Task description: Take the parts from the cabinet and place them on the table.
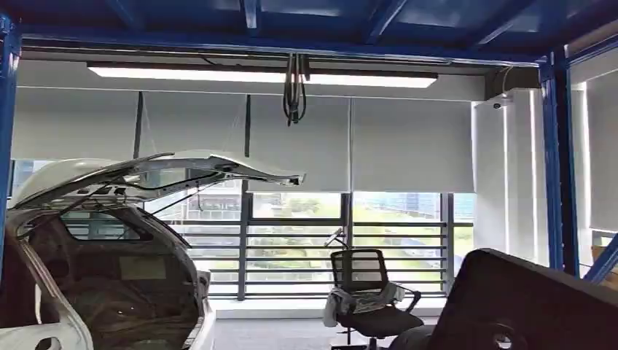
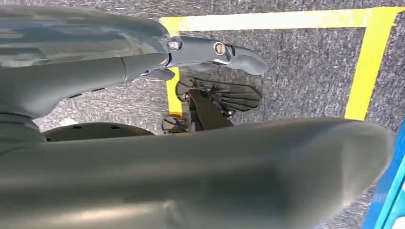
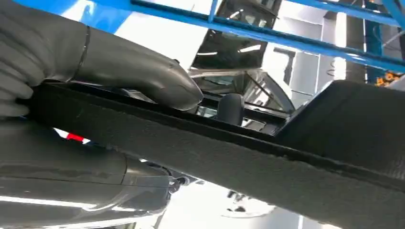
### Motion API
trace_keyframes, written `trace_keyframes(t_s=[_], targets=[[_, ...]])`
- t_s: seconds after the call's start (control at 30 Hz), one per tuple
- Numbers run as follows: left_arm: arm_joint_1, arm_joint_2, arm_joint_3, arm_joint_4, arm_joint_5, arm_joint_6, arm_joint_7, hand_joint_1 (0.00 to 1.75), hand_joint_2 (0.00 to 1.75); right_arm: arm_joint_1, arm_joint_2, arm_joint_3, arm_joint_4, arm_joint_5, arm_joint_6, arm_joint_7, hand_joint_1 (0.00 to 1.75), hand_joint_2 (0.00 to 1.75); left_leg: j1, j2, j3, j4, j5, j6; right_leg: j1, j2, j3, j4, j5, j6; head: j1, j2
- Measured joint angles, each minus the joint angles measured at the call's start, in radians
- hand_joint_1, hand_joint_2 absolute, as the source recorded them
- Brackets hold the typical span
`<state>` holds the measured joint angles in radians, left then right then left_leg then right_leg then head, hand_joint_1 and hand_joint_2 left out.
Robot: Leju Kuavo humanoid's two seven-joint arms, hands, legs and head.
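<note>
A large black felt-covered panel (image 1: 526,305) rises into the lower right corner of the head view, tilted, with a round hole near its lower edge. In the right wrist view my right hand (image 3: 43,67) grips the edge of this panel (image 3: 239,162): the grey thumb (image 3: 138,71) presses on one face and the fingers (image 3: 71,183) lie under the other. My left hand (image 2: 95,71) hangs over grey carpet, its thumb (image 2: 219,51) stretched out and apart from the blurred grey fingers (image 2: 200,176), with nothing between them.
A white car body (image 1: 95,240) with its tailgate raised stands at the left. A black office chair (image 1: 372,292) sits before the windows. Blue steel posts (image 1: 557,160) frame the right side. Yellow tape (image 2: 367,62) marks the floor beneath me.
</note>
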<state>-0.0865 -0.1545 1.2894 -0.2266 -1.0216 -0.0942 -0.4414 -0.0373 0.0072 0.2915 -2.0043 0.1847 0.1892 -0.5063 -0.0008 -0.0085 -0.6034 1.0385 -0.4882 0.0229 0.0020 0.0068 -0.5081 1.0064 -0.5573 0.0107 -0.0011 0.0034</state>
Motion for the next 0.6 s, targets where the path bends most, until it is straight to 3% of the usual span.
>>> trace_keyframes(t_s=[0.4,0.57,0.6], targets=[[0.000,0.006,0.000,0.000,-0.008,-0.001,-0.003,0.00,1.75,0.001,0.000,0.009,0.000,-0.053,0.030,-0.009,1.75,1.75,-0.005,0.000,0.000,0.002,-0.002,0.002,-0.005,0.000,0.000,-0.001,0.001,0.001,0.000,0.000],[0.000,0.007,0.000,0.000,-0.008,0.003,-0.003,0.00,1.75,0.002,0.013,0.008,0.000,-0.093,0.040,-0.006,1.75,1.75,-0.011,0.000,0.000,-0.001,-0.002,0.008,-0.011,0.000,0.000,-0.005,0.002,0.011,0.000,0.000],[0.000,0.007,0.000,0.000,-0.008,0.005,-0.002,0.00,1.75,0.003,0.015,0.008,-0.002,-0.095,0.042,-0.005,1.75,1.75,0.001,0.002,0.007,-0.014,0.004,0.015,-0.008,0.001,0.002,-0.001,-0.006,0.014,0.000,0.000]])
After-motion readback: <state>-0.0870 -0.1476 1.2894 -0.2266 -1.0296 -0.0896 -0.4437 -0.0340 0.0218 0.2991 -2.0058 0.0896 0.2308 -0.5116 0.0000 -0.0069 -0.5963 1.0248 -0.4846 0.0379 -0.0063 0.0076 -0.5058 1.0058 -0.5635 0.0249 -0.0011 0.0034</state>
